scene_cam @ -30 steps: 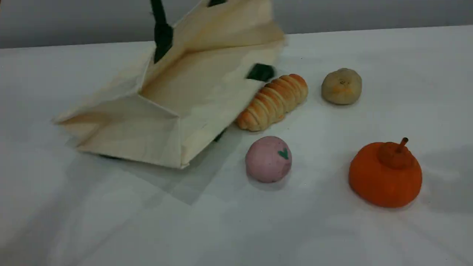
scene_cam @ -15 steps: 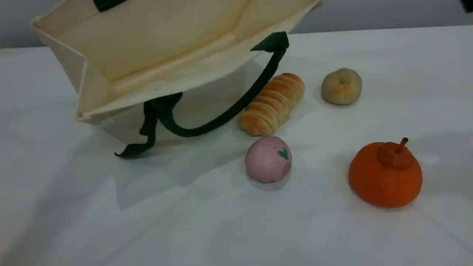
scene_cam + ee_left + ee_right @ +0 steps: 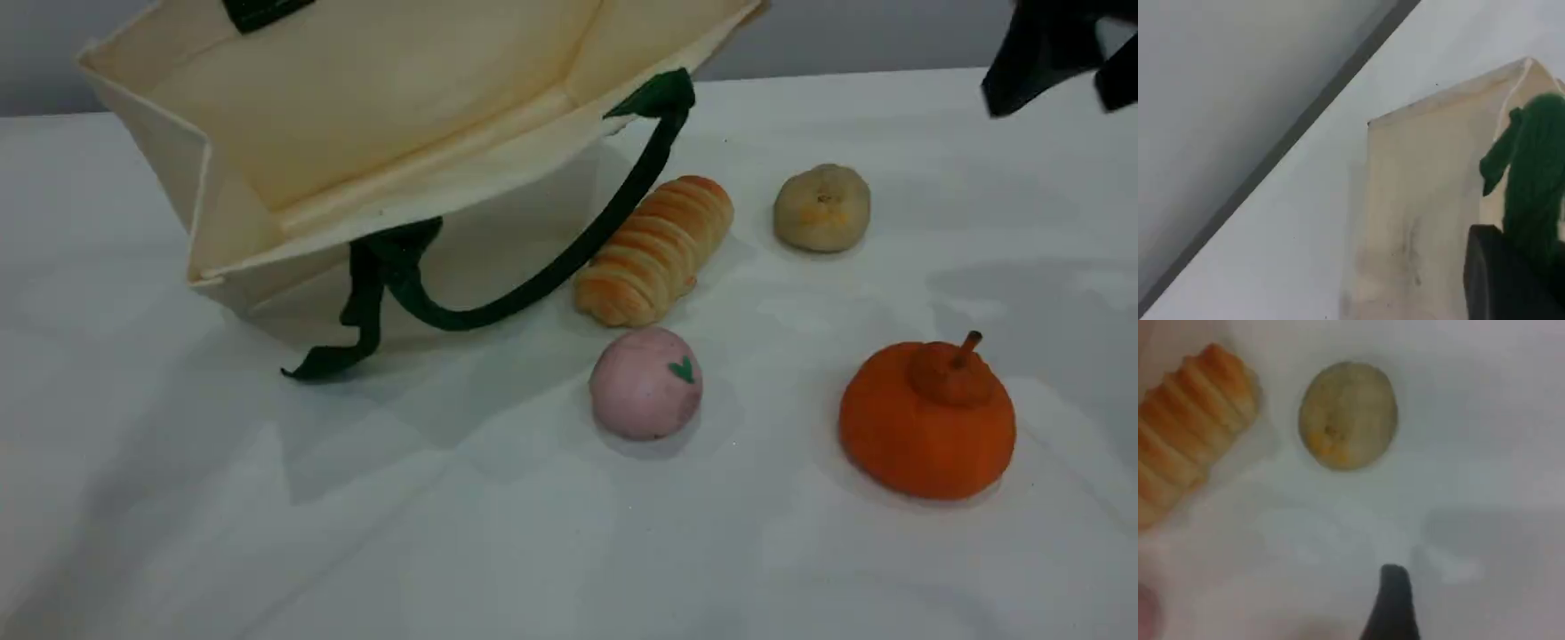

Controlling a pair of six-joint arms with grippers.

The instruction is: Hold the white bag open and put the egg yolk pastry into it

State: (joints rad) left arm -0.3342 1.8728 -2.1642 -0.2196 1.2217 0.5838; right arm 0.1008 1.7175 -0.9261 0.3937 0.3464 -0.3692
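No readable text, labels, brands or numbers anywhere. Only sign: small green heart-like mark on pink ball [image 3: 645,383], near table [image 3: 533,533] middle. White bag [image 3: 373,133] plain, unprinted.

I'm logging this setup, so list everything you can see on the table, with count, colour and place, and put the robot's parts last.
white bag: one, cream with dark green handles, far left, lifted and open
bread roll: one, golden, ridged, centre, beside the bag
egg yolk pastry: one, beige with yellow patch, right of the roll
pink ball: one, pink with green mark, near centre
pumpkin: one, orange, near right
table: one, white
left gripper: shut on a bag handle
right gripper: black, open, top right, right of the pastry
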